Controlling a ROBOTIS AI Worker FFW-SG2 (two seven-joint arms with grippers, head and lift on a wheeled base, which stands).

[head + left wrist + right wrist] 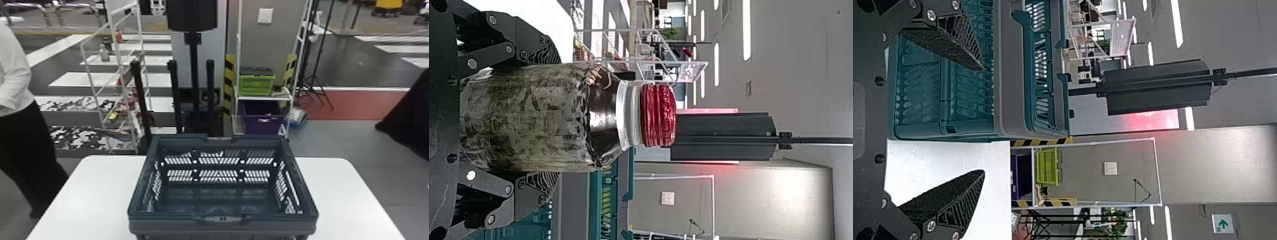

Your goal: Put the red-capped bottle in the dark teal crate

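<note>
A red-capped bottle [529, 112] is held upright on the robot's side of the dark teal crate [175, 227], off toward its left, the two fingers of the left gripper [551, 117] closed on opposite sides of its body. The hold leaves the red cap [658, 115] and neck free above the fingers, a choice that likely serves to send the base down first. The crate sits on a white table [105, 191], its open top facing up, presumably to take the bottle from above. By the crate's near right side, the right gripper [984, 120] has its fingers spread wide with nothing between them; it appears to have no part in this step. The job looks to be at the carrying stage, the bottle gripped but outside the crate. The next move likely calls for raising its base over the crate's near rim, bringing it forward and right above the opening, then lowering it. Carried too low, the base could catch the rim and tilt the bottle or nudge the crate.
</note>
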